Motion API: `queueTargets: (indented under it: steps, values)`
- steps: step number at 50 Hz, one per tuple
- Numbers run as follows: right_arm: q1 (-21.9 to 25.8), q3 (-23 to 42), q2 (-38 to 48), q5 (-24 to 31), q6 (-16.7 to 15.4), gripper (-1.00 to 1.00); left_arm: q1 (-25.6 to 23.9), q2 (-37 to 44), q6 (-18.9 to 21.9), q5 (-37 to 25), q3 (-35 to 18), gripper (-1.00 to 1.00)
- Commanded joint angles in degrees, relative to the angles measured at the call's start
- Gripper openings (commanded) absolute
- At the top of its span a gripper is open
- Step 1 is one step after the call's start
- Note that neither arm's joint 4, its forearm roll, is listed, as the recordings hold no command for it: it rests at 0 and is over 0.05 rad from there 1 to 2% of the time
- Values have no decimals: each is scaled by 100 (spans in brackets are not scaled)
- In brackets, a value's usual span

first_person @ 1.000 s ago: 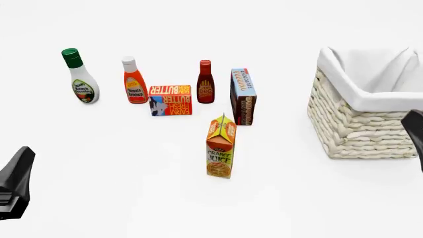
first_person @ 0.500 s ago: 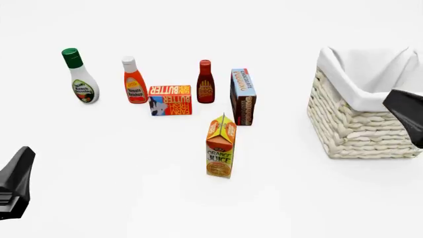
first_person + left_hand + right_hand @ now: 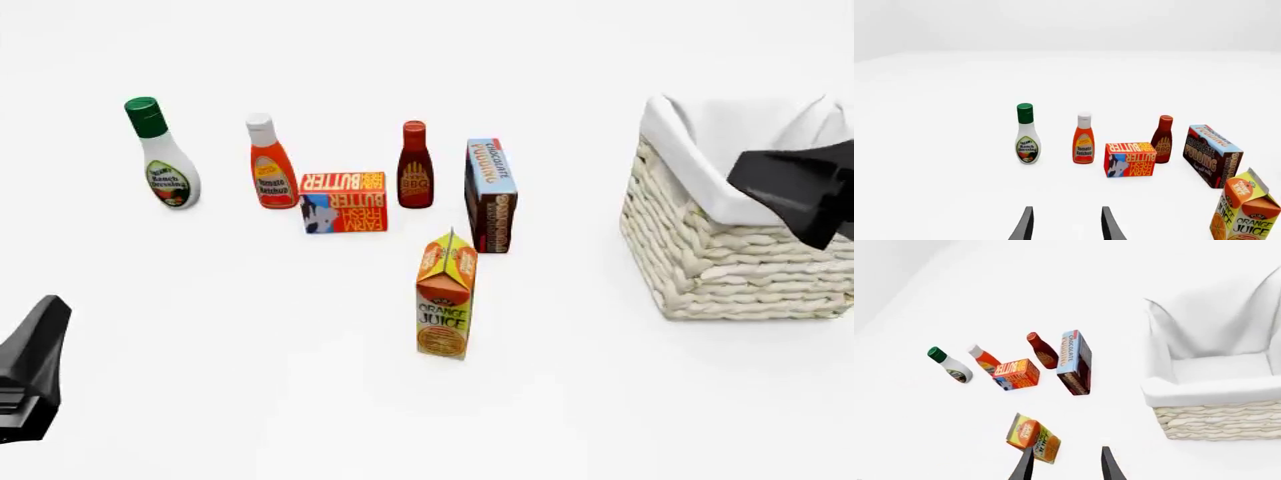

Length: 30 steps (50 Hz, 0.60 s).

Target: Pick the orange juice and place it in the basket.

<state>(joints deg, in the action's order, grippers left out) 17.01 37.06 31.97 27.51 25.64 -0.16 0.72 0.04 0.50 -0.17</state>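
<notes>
The orange juice (image 3: 446,295) is a tall orange and yellow gable-top carton standing upright mid-table; it also shows in the left wrist view (image 3: 1246,212) and the right wrist view (image 3: 1033,437). The basket (image 3: 727,255), cream wicker with a white cloth lining, stands at the right (image 3: 1214,417). My right gripper (image 3: 747,175) hovers over the basket's near right rim, well right of the carton and above it; its fingers (image 3: 1024,466) are apart, open and empty. Near the front left edge my left gripper (image 3: 47,320) is open and empty, fingers (image 3: 1025,225) spread.
Behind the carton stands a row: a ranch dressing bottle (image 3: 163,160), an orange ketchup bottle (image 3: 272,165), a flat butter box (image 3: 344,200), a dark red sauce bottle (image 3: 415,168) and an upright chocolate pudding box (image 3: 490,195) closest to the carton.
My right gripper has risen from the right edge and swung left, now over the basket's rim. The left gripper and all groceries have stayed put.
</notes>
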Motion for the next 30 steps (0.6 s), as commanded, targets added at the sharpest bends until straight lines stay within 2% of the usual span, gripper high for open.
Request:
queueTargets:
  steps: [1, 10, 14, 17, 18, 22, 30]
  values:
    - [293, 316, 469, 151, 356, 100, 1, 1, 0, 0, 0, 100]
    - [504, 497, 867, 189, 591, 100, -1, 0, 0, 0, 0, 100]
    - [678, 565, 1106, 165, 807, 100, -1, 0, 1, 0, 0, 100]
    - [653, 580, 1173, 199, 805, 100, 0, 0, 1, 0, 0, 100]
    - [764, 527, 1231, 135, 975, 100, 0, 1, 0, 0, 0, 100]
    - [760, 591, 1352, 166, 1006, 100, 0, 0, 1, 0, 0, 100]
    - [990, 754, 1698, 170, 1352, 100, -1, 0, 0, 0, 0, 100]
